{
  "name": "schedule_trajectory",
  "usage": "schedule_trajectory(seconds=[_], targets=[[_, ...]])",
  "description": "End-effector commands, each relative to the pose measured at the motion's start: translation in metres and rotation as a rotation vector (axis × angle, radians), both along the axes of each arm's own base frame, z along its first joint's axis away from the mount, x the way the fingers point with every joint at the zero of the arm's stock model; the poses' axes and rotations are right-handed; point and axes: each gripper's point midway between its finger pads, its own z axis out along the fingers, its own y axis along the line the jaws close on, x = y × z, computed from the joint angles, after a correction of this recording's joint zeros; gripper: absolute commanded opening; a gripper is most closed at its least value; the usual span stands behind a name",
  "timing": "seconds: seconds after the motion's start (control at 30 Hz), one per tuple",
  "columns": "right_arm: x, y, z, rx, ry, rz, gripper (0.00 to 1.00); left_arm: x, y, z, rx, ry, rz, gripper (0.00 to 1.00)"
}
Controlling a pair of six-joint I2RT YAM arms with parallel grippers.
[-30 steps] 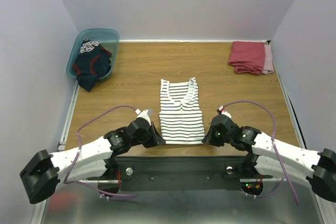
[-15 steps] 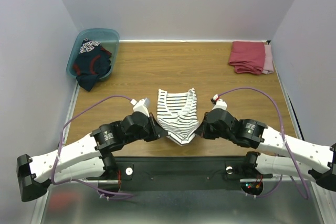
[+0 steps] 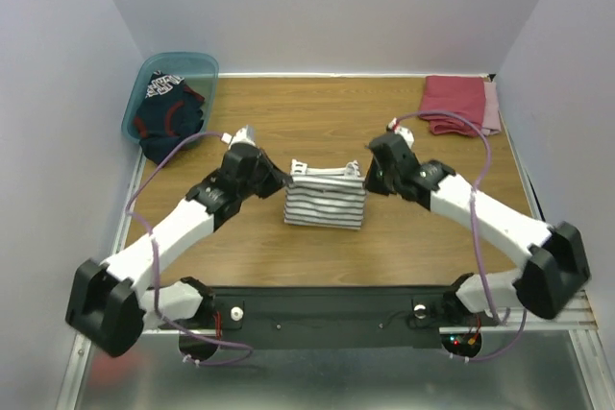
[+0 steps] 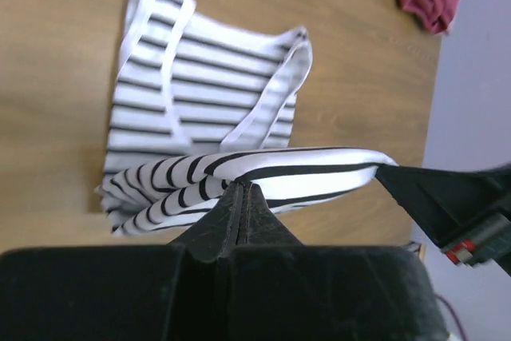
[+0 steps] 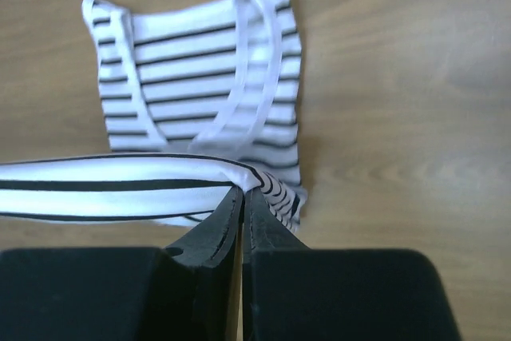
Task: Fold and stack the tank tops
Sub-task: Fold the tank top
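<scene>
- Surface (image 3: pixel 211 256): wooden; a bare strip is seen nearest the arm bases.
- Striped tank top (image 3: pixel 325 206): placed mid-surface and doubled over. The lower layer is laid flat, with the straps pointed away from the bases.
- Left gripper (image 4: pixel 242 191): clamped narrow on the left corner of the hem, which is held above the lower layer.
- Right gripper (image 5: pixel 242 191): clamped narrow on the right corner of the same hem. The hem is drawn taut left to right between both arms, each equally near.
- Governing relation: the strap end is found just beyond and below the held hem, so a lowering there is judged due.
- Navy tank top (image 3: pixel 165 122): heaped in the teal bin (image 3: pixel 197 60) at the far left, well apart and nearer the left arm.
- Red cloth (image 3: pixel 456 103): folded at the far right.
</scene>
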Motion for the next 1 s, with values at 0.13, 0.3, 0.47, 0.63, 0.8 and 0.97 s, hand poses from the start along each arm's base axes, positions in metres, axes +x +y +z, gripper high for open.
schedule_trajectory(seconds=[0.13, 0.3, 0.47, 0.63, 0.8, 0.97], targets=[[0.132, 0.007, -0.007, 0.075, -0.005, 0.058, 0.20, 0.138, -0.021, 0.001, -0.010, -0.148, -0.016, 0.06], [0.178, -0.002, -0.026, 0.042, -0.004, 0.033, 0.62, 0.191, -0.019, 0.005, -0.063, -0.196, -0.018, 0.46], [0.189, -0.008, -0.015, 0.015, -0.051, 0.020, 0.69, 0.211, -0.002, 0.037, -0.068, -0.294, 0.016, 0.69], [0.170, 0.001, -0.014, 0.006, -0.060, 0.058, 0.66, 0.196, 0.012, 0.044, -0.027, -0.266, 0.076, 0.64], [0.153, 0.031, -0.019, 0.005, -0.070, 0.139, 0.49, 0.152, -0.004, 0.020, 0.009, -0.191, 0.070, 0.32], [0.158, 0.044, -0.042, -0.011, -0.034, 0.158, 0.43, 0.105, -0.038, 0.004, -0.004, -0.150, 0.006, 0.10]])
